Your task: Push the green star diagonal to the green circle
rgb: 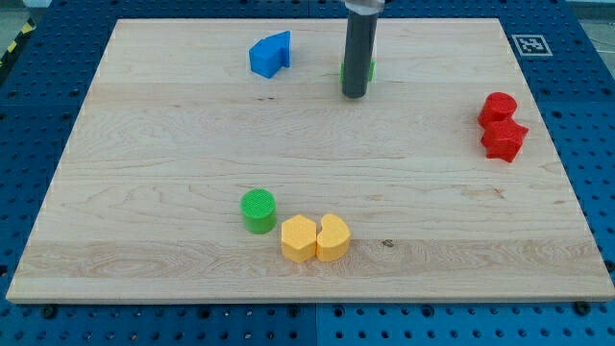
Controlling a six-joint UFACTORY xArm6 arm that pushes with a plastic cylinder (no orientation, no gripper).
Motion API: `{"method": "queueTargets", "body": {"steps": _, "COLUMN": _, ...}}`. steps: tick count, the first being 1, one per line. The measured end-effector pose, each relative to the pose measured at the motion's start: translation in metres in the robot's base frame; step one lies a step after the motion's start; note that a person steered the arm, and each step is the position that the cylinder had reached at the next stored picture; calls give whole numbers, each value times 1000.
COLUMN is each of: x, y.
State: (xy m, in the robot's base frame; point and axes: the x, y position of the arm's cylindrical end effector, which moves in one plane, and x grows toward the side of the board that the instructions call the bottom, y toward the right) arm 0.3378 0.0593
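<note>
The green circle [258, 210] stands low on the board, left of centre. The green star [370, 69] is near the view's top, mostly hidden behind my rod; only green slivers show on either side of it. My tip [354, 94] rests on the board right in front of the star, touching or nearly touching it. The star is far up and to the right of the green circle.
A blue block [270, 54] sits at the top, left of the rod. A red circle [499, 107] and a red star [504, 138] sit together at the right edge. A yellow hexagon [299, 237] and a yellow heart [332, 236] touch just right of the green circle.
</note>
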Motion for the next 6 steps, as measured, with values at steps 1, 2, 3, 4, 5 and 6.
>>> {"method": "queueTargets", "body": {"steps": 1, "x": -20, "y": 0}}
{"method": "queueTargets", "body": {"steps": 2, "x": -35, "y": 0}}
{"method": "queueTargets", "body": {"steps": 3, "x": -45, "y": 0}}
{"method": "queueTargets", "body": {"steps": 4, "x": -39, "y": 0}}
{"method": "queueTargets", "body": {"steps": 5, "x": -43, "y": 0}}
{"method": "queueTargets", "body": {"steps": 6, "x": -63, "y": -8}}
